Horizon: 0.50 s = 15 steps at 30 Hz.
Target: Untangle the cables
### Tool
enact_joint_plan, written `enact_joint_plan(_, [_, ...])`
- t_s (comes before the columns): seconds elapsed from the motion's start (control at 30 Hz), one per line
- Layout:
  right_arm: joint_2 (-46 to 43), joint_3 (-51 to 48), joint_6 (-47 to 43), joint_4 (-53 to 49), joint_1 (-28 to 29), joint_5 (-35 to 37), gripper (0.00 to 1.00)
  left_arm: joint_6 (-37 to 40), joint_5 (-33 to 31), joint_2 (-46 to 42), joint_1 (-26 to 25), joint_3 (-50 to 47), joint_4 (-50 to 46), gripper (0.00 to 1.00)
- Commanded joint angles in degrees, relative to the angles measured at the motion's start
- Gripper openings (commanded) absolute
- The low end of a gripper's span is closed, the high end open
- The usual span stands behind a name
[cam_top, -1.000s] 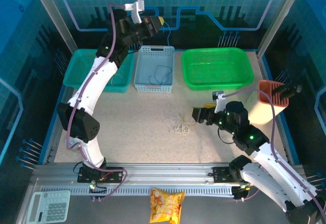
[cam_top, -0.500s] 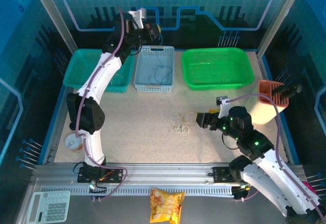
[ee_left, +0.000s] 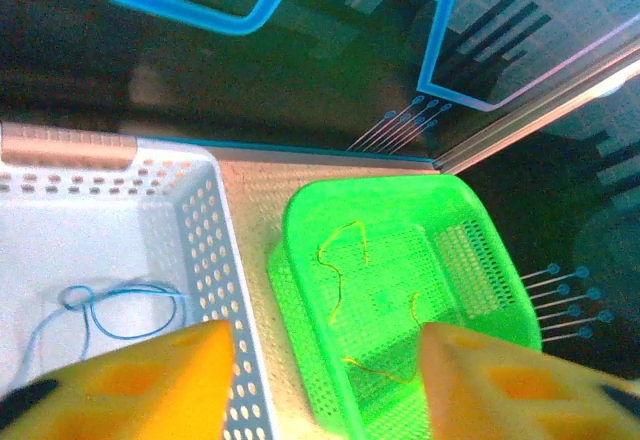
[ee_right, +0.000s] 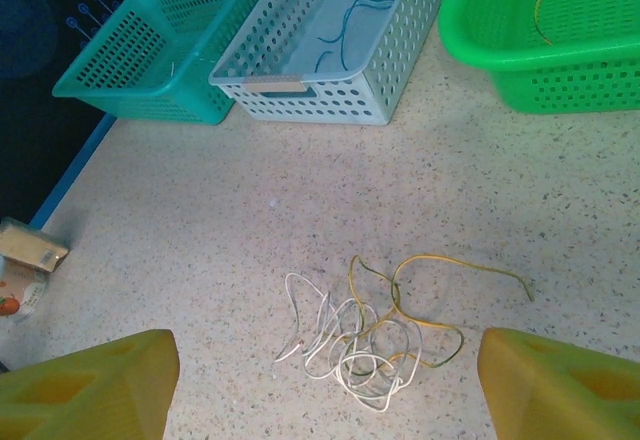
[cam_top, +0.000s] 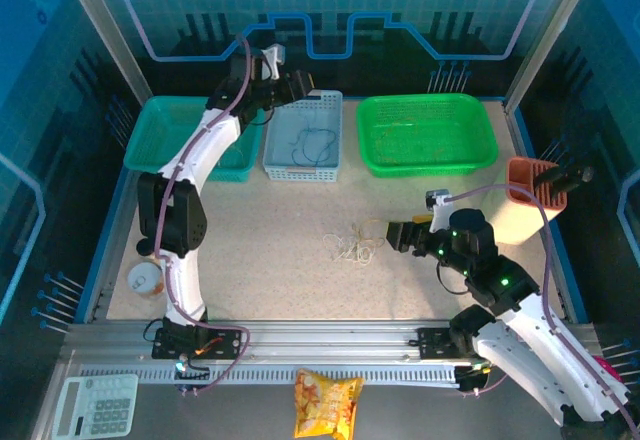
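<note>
Left gripper has lowered and spread above the pale-blue plastic basket holding a dark-blue cable; the cream-and-yellow cable clump mid-frame, beside the spread right gripper, remains tangled

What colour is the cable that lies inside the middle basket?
Blue, a thin looped cable in the pale basket; the left wrist view shows it best.

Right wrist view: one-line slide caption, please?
Right gripper, jaws open, over tangled white and yellow cables on the table; teal basket, white basket and green basket beyond.
</note>
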Motion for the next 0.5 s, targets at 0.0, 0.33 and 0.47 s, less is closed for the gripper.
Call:
enact_joint_plan(0.0, [1.0,3.0,0.3,-0.9,-0.8,1.5,0.79,1.7,2.2,0.8,0.3,2.9,-3.0,0.86])
enact_joint_plan(0.33, [7.2,5.4,3.8,-2.6,-2.0,4.2,0.79,1.5,3.5,-3.6,0.2,4.5,-5.8,0.99])
enact_joint_plan(0.47, [11.7,5.6,6.3,-2.0,-2.7,3.1,0.79,-0.9,4.3,-8.3,-0.2,0.2,-3.4,0.99])
